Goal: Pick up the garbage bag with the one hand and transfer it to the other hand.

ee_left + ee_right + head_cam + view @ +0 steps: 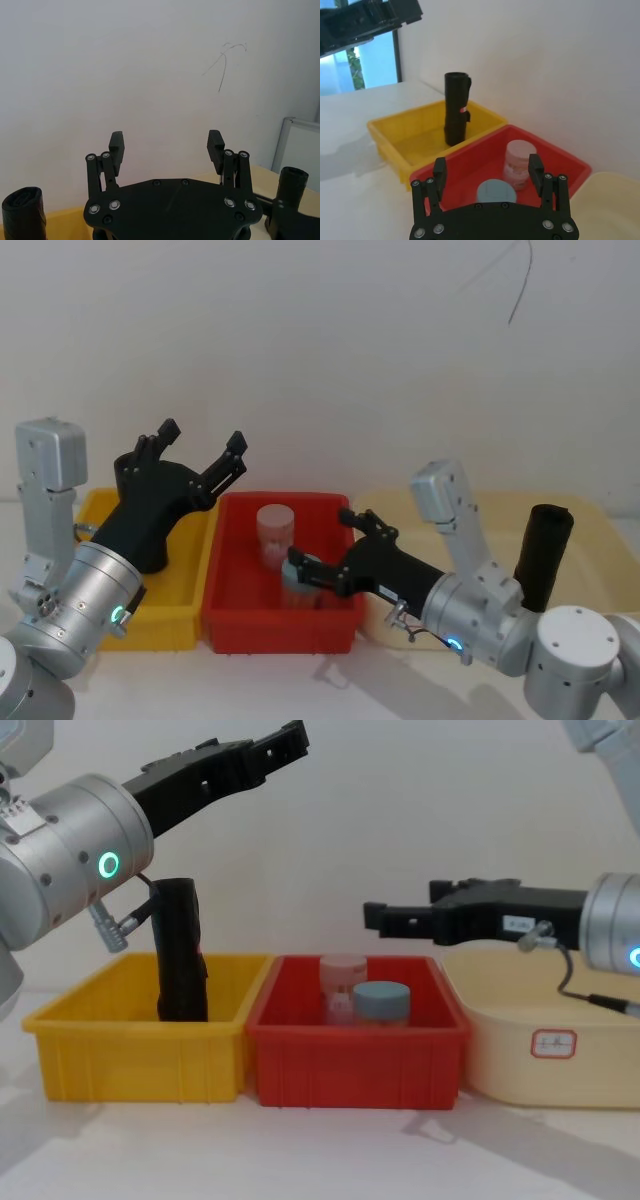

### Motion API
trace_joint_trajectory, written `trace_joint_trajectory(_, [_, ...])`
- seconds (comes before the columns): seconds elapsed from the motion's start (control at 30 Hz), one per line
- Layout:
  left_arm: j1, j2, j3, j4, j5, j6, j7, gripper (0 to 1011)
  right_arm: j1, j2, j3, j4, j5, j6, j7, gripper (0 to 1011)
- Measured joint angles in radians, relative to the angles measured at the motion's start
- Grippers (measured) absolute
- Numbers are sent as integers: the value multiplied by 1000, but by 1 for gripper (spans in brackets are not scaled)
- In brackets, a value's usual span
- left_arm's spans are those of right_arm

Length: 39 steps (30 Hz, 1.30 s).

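Far left, upright in the yellow bin (130,1050) — the garbage bag (180,950), below the one hand (200,440) and clear of it, fingers spread, empty. Three bins in a row: red bin (355,1060) with two jars, pinkish jar (275,530) and blue-lidded jar (382,1000), under the other hand (322,540) — spread too; cream bin (500,1060) with a second black roll (543,555).

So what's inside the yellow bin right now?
Just the garbage bag, standing upright on the floor of the yellow bin. The strip of floor tucked behind the near walls is covered, so anything small there can't be ruled out.
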<state>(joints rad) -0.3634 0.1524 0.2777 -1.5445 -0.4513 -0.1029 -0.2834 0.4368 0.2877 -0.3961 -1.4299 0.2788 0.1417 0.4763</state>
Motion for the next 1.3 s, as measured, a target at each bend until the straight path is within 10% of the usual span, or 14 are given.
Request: trace_joint_trajectory(1.3, [2,0,-2,0,0,-1,-2,1002,183,-16,-88,277,13,-16,103,1000])
